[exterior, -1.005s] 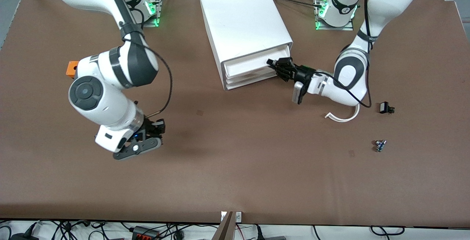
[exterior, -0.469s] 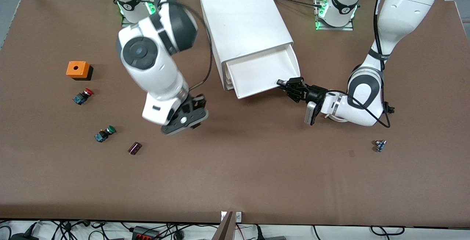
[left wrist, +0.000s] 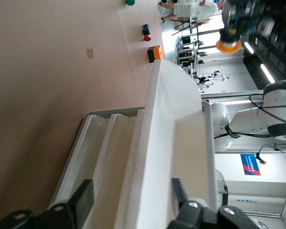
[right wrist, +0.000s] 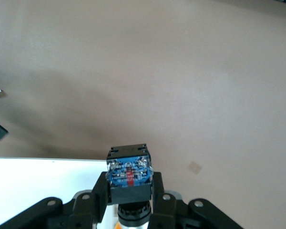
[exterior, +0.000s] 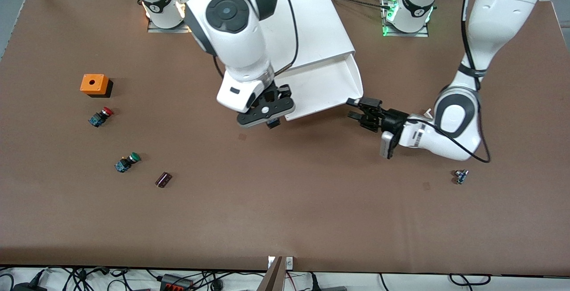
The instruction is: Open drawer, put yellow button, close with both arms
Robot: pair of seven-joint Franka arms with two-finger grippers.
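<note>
The cabinet's (exterior: 307, 23) top drawer (exterior: 327, 87) is pulled out. My right gripper (exterior: 267, 113) hangs over the drawer's front edge at the right arm's end, shut on the yellow button (exterior: 272, 124). In the right wrist view the gripper (right wrist: 128, 191) pinches the button's black-and-blue body (right wrist: 128, 175), cap down. My left gripper (exterior: 354, 108) is open at the drawer's other front corner. In the left wrist view the gripper (left wrist: 128, 200) straddles the drawer's front wall (left wrist: 162, 143) without gripping it, and the button's orange cap (left wrist: 228, 44) shows.
An orange box (exterior: 94, 84), a red-capped button (exterior: 101, 116), a green-capped button (exterior: 127, 162) and a small dark cylinder (exterior: 163, 179) lie toward the right arm's end. A small blue part (exterior: 461, 176) lies near the left arm's elbow.
The left gripper pulled the top drawer out, then let go and opened. The right arm carried the button from the table up to the drawer's front edge.
</note>
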